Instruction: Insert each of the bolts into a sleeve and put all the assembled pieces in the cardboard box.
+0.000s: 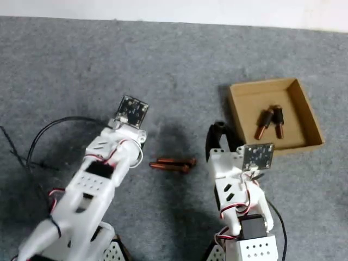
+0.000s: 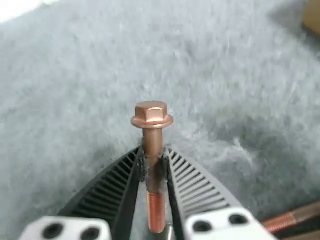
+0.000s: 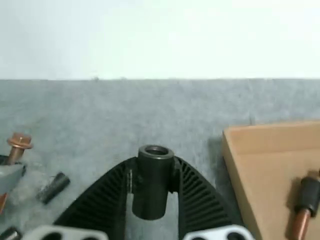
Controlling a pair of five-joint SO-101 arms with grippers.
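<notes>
The grey felt table (image 1: pixel 65 65) is seen from above; wrist views are set close behind black ribbed fingers (image 2: pixel 107 192); the brown cardboard box (image 3: pixel 265 160) beyond them is shared.

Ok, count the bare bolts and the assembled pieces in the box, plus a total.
Bare bolts: 3, two on the table, one in the left jaws
Assembled pieces in the cardboard box: 2
Total: 5

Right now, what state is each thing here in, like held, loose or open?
Left gripper: shut on a bolt.
Right gripper: shut on a sleeve, hole empty.
Box: open, two assembled pieces inside.
Two bolts: lying loose, no sleeves.
Spare sleeve: lying loose.
</notes>
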